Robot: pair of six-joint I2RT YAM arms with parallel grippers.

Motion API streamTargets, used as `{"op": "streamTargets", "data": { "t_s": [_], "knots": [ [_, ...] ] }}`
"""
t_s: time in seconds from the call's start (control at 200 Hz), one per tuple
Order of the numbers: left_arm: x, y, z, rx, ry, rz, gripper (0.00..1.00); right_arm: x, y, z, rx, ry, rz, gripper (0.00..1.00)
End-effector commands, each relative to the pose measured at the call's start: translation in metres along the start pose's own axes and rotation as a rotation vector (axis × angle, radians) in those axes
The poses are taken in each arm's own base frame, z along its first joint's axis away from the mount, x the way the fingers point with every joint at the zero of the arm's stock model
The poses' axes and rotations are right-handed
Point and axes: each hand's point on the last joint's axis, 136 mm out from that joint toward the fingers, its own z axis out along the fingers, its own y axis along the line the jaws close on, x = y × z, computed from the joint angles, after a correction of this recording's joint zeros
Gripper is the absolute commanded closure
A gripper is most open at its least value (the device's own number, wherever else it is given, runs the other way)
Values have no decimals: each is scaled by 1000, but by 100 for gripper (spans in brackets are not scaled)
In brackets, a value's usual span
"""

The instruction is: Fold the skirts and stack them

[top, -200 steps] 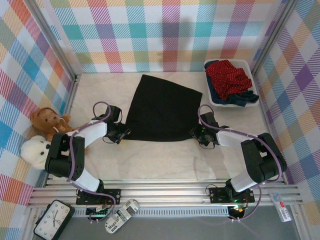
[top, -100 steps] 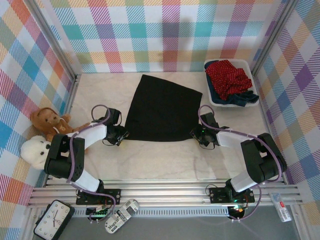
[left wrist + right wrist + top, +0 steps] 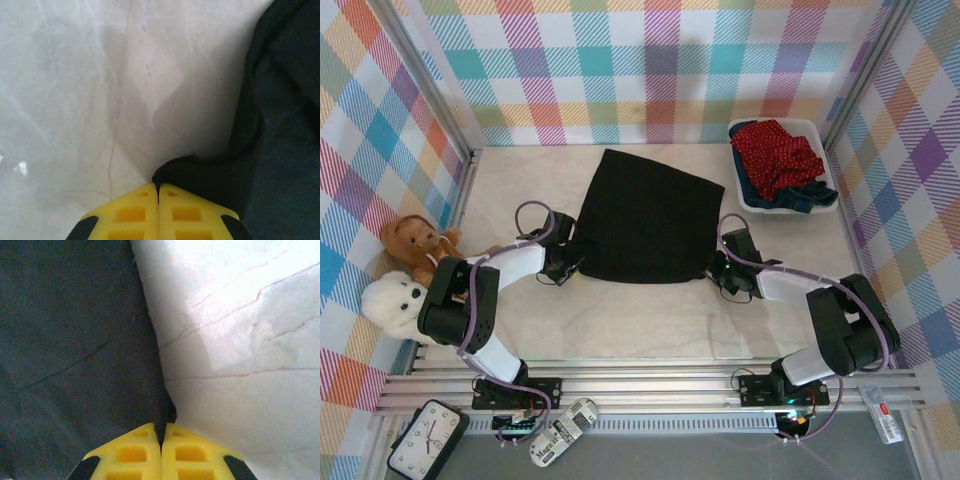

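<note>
Overhead view: I see the black skirt (image 3: 645,222) lying flat in the middle of the table (image 3: 640,325), its far right corner close to the basket (image 3: 770,121) at the far right. The basket holds a red skirt (image 3: 775,152) lying on a dark blue skirt (image 3: 812,200). The left gripper (image 3: 572,268) sits at the black skirt's near left corner and the right gripper (image 3: 718,272) at its near right corner. Two teddy bears, one brown (image 3: 415,245) and one white (image 3: 388,303), lie at the left edge.

Left wrist view: the left gripper (image 3: 158,189) has its yellow fingers (image 3: 130,215) pressed together, pinching a corner of the black skirt (image 3: 280,150) against the table (image 3: 75,75).

Right wrist view: the right gripper (image 3: 161,432) is likewise clenched on the edge of the black skirt (image 3: 65,340), with bare table (image 3: 250,340) to its right.
</note>
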Motion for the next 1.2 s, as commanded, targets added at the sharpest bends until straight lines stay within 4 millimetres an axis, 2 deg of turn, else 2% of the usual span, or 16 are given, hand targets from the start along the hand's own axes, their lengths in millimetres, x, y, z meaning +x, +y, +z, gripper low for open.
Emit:
{"op": "streamTargets", "data": {
  "t_s": [0.0, 0.14, 0.205, 0.355, 0.475, 0.555, 0.695, 0.815, 0.905, 1.01, 1.075, 1.2],
  "knots": [
    [7, 27, -20, -48, -67, -19, 100, 18, -2, -9, -22, 70, -89, 100],
    [21, 61, -52, -107, -124, -27, 100, 33, -7, -28, -27, 122, -187, 100],
    [23, 70, -72, -113, -169, -30, 100, 38, -4, -42, -45, 131, -236, 100],
    [17, 65, -117, -71, -271, 11, 100, 48, 7, -69, -119, 149, -289, 100],
    [18, 65, -116, -96, -258, 35, 100, 45, 1, -72, -94, 121, -262, 100],
    [17, 53, -119, -67, -244, 40, 100, 43, 1, -71, -90, 114, -224, 100],
    [-5, 32, -163, -28, -358, 77, 100, 39, 15, -80, -139, 98, -214, 100],
    [-11, 28, -178, -25, -384, 116, 100, 37, 24, -92, -166, 84, -217, 100],
    [-16, 13, -193, 22, -398, 131, 100, 31, 38, -106, -216, 48, -209, 100],
    [-29, -16, -217, 92, -444, 182, 100, 13, 51, -119, -246, -47, -181, 100],
    [-40, -34, -224, 92, -476, 225, 100, -2, 50, -120, -210, -107, -137, 100],
    [-70, -72, -220, 106, -525, 277, 100, -37, 49, -111, -116, -192, -22, 100]
  ]
}}
